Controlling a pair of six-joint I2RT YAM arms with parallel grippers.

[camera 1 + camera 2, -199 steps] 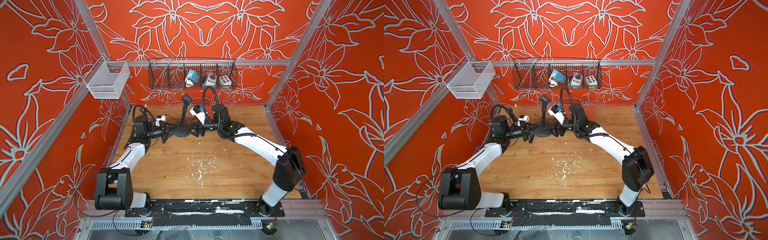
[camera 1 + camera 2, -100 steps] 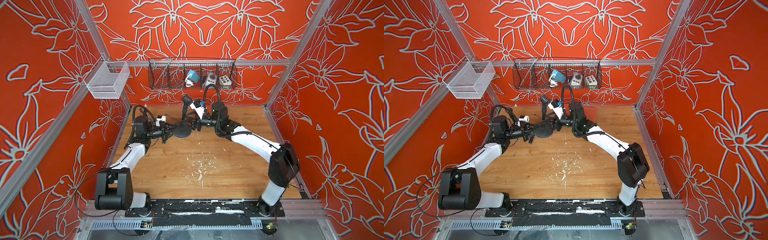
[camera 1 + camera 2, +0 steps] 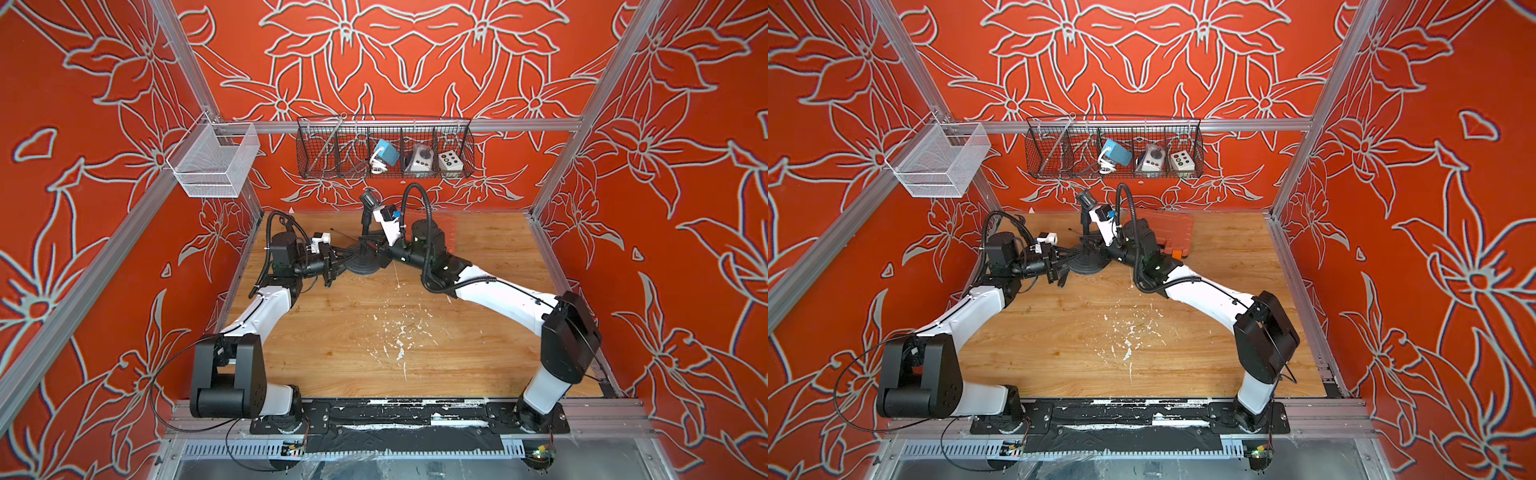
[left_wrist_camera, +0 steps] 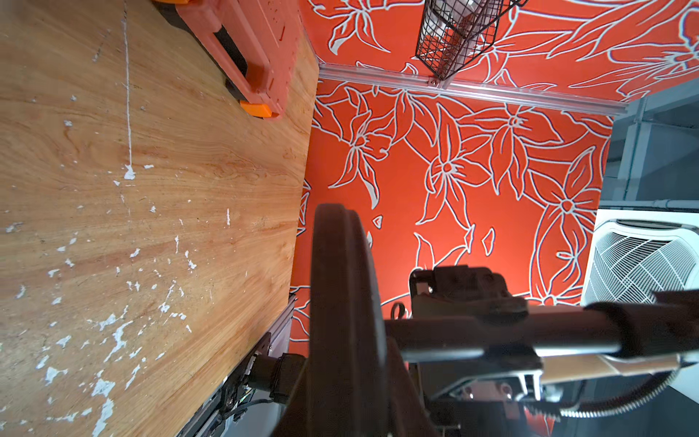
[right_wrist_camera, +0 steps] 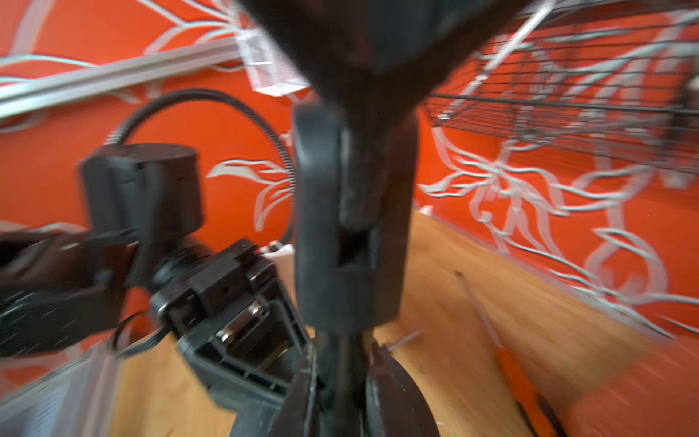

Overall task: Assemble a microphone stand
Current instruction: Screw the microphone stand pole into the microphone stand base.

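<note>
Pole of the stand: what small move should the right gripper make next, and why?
Probably twist the pole to screw it into the round base: the right gripper is shut low on it, and the left gripper holds the base's rim.

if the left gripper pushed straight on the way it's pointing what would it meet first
The left gripper pinches the rim of the round base, so it would drive into that; beyond it, probably the pole that the right gripper holds.
</note>
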